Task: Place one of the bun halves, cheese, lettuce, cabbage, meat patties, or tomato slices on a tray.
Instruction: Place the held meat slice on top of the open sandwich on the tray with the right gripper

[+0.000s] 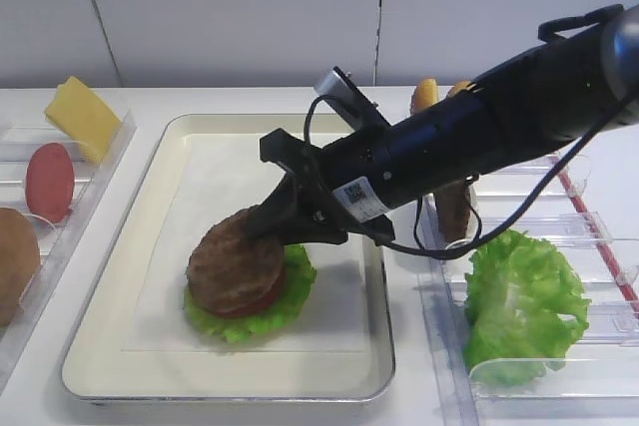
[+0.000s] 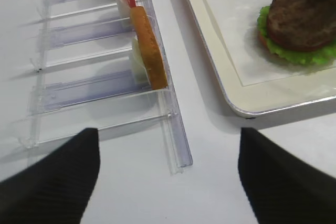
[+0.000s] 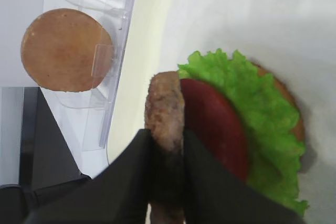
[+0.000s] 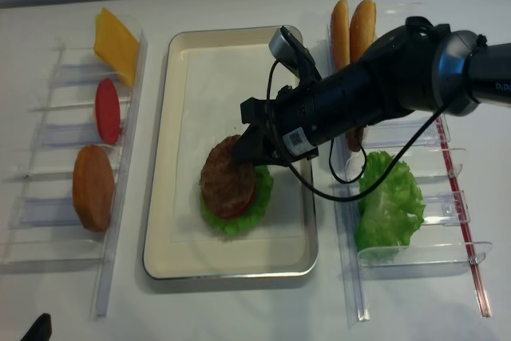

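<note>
Brown meat patty point(image 3: 165, 114) pinched edge-on in right gripper point(image 3: 167, 153), jaws nearly closed on its rim. Tilted over tomato slice point(image 3: 212, 127) and lettuce point(image 3: 252, 103) near tray point(image 1: 120, 246) middle; needs tipping flat, then release. Left gripper point(image 2: 168, 177) spread wide, empty, off tray's left edge.

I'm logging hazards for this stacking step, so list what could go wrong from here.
1. The right hand pinches the meat patty by one edge, tilted over the tomato slice; on release it could slide off.
2. Pulling away, the fingers could drag the patty or the lettuce beneath across the tray.
</note>
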Robot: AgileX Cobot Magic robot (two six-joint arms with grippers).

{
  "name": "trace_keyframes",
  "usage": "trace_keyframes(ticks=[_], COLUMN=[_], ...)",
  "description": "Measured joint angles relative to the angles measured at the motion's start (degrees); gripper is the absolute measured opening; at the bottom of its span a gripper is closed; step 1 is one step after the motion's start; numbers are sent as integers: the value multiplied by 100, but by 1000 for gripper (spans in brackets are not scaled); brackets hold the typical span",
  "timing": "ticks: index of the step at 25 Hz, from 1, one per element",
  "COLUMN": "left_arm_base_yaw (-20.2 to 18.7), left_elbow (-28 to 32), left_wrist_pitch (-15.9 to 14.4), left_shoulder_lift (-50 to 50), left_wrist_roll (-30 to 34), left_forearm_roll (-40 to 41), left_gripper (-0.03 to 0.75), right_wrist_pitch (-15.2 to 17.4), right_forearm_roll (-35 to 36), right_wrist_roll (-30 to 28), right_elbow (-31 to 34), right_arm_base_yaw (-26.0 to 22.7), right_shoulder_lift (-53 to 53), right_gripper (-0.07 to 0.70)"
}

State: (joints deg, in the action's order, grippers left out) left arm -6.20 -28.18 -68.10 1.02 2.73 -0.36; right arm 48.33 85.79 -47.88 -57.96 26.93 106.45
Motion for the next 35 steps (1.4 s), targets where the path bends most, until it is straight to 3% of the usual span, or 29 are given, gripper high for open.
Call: trace_keyframes(ticks=[3,5,9,12,22,27,31,35], left_arm_base_yaw=[0,0,0,0,0,0,0,0], left_elbow=[0,0,0,0,0,0,0,0], left_wrist_pitch=[0,0,0,0,0,0,0,0], left_shoulder_lift=[0,0,0,0,0,0,0,0], left_wrist_roll=[0,0,0,0,0,0,0,0], left_forearm_roll=[0,0,0,0,0,0,0,0], left_gripper=[512,512,512,512,512,512,512,512], right_wrist_pitch=[-8,-21,-42,-42,-127,-80,253,834], right_forearm_roll=[-34,-104,-220,-252,-1127,-2248,-3086,-3893], right_wrist_roll=[0,0,0,0,25,637,1199,1635], right_elbow=[0,0,0,0,-414,-832,-1309,-1954], right_arm_base_yaw=[0,0,0,0,0,0,0,0], right_shoulder_lift=[0,4,4,4,4,4,4,4], right_gripper=[188,263,496,576,601,601,601,601])
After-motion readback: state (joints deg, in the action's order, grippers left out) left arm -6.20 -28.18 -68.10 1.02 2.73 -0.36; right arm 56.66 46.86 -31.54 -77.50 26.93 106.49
